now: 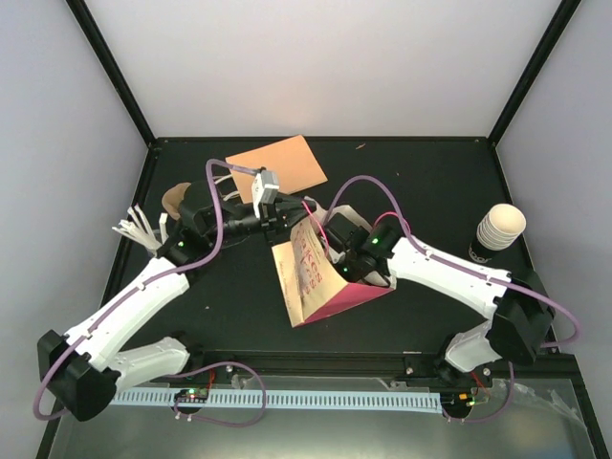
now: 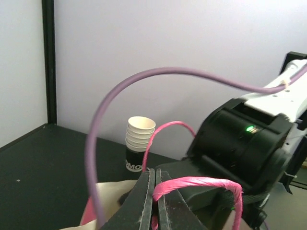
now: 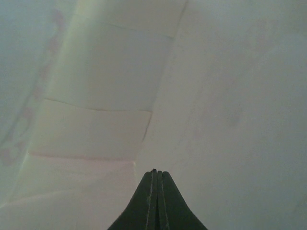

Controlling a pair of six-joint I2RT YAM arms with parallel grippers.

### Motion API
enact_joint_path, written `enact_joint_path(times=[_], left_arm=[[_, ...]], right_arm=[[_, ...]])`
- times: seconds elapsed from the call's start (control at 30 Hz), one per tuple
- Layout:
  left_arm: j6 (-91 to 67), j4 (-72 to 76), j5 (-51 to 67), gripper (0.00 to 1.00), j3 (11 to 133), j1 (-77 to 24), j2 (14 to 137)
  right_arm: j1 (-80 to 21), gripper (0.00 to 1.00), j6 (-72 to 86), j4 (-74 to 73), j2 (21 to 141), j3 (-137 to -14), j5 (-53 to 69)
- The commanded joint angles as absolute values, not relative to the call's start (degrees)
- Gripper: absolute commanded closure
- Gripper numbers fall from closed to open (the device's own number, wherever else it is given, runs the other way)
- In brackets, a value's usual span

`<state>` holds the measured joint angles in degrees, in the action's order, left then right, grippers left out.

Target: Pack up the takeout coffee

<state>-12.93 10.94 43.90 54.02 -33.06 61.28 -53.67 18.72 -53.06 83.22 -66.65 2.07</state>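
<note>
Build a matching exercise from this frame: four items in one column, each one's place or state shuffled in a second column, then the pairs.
Items
1. stack of cream-white paper takeout cups
2. pink twisted-paper bag handle
3. right gripper
4. bundle of thin white sticks

Place or state
A. shut, inside the cream paper bag with pink print
B. at the black table's left edge
C. upright near the table's right edge, apart from the bag
D. pinched in the shut left gripper

Pairs: 1-C, 2-D, 3-A, 4-B
</note>
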Motion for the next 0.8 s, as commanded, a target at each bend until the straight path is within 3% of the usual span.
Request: enact_joint_path(times=[0.0,0.47,0.77], left_arm=[[-14.0,14.5,43.1,0.98,52.2,-34.9,57.7],[-20.4,14.9,41.5,0.98,46.6,-37.4,49.4],[-22.7,14.2,38.6,0.98,42.5,-41.7,44.8]], right_arm=[[-54.1,0.99,19.6,-46.4,85.1,-65.4,6.3],[-53.4,0.99,25.5,-30.5,91.6,-64.3,16.8],[-52.6,0.99,29.0,-32.6,97.0,-67.3,10.3]])
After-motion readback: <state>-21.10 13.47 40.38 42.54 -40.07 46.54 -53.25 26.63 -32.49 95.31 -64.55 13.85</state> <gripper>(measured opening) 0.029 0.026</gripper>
